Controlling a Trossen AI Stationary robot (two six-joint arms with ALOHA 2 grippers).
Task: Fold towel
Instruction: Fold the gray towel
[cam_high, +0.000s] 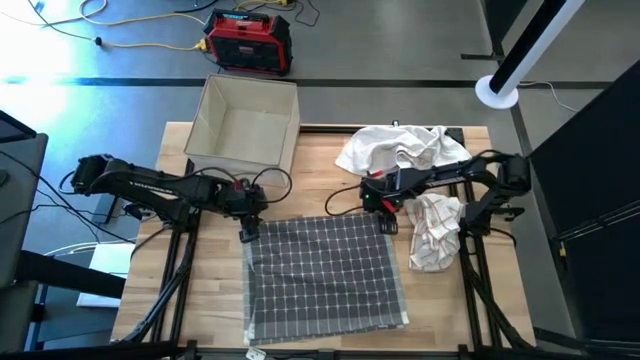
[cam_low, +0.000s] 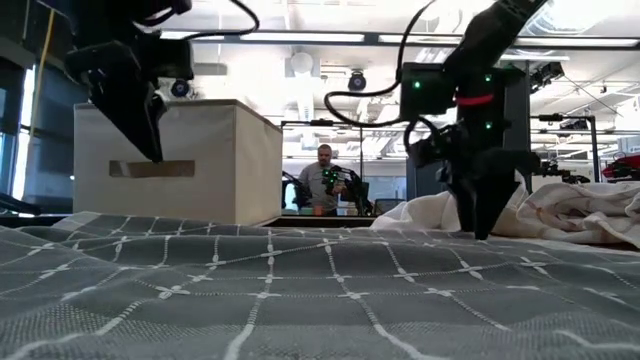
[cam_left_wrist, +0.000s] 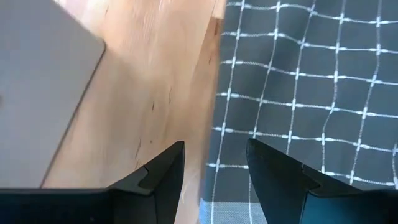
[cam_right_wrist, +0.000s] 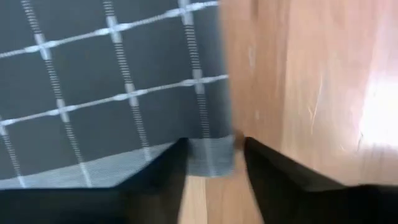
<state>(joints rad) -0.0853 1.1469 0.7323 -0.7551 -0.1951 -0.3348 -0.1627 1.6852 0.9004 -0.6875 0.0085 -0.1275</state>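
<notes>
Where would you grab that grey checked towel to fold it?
Probably by its two far corners, coming down from above. The grey checked towel lies flat on the table, so only edges offer a pinch. The left gripper and right gripper are both open, one over each far corner.

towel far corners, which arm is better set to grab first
Right, slightly. The right hand already straddles its towel corner, open. The left hand, also open, sits over the towel's edge, corner not visible.
</notes>
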